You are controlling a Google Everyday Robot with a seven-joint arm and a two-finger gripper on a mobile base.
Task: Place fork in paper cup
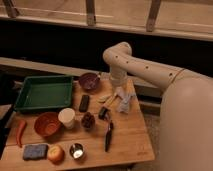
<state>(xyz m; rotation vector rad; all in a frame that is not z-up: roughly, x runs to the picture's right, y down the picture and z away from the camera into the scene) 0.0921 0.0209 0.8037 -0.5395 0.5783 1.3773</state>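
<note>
The paper cup (66,117) is short and white and stands upright on the wooden table (130,137), between the orange bowl (47,124) and a dark reddish-brown cup (88,120). A thin greyish sliver (98,76) at the right rim of the purple bowl (89,81) may be the fork; it is too blurred to be sure. My gripper (123,103) hangs from the white arm (145,65) and points down high above the table at the right, beside pale wooden utensils (106,98), well right of the paper cup.
A green tray (44,92) sits at the back left. A flat black object (84,102), a thick black-handled tool (108,135), a small metal cup (76,150), an apple (55,153), a blue sponge (34,151) and a red chili (20,132) lie on the table.
</note>
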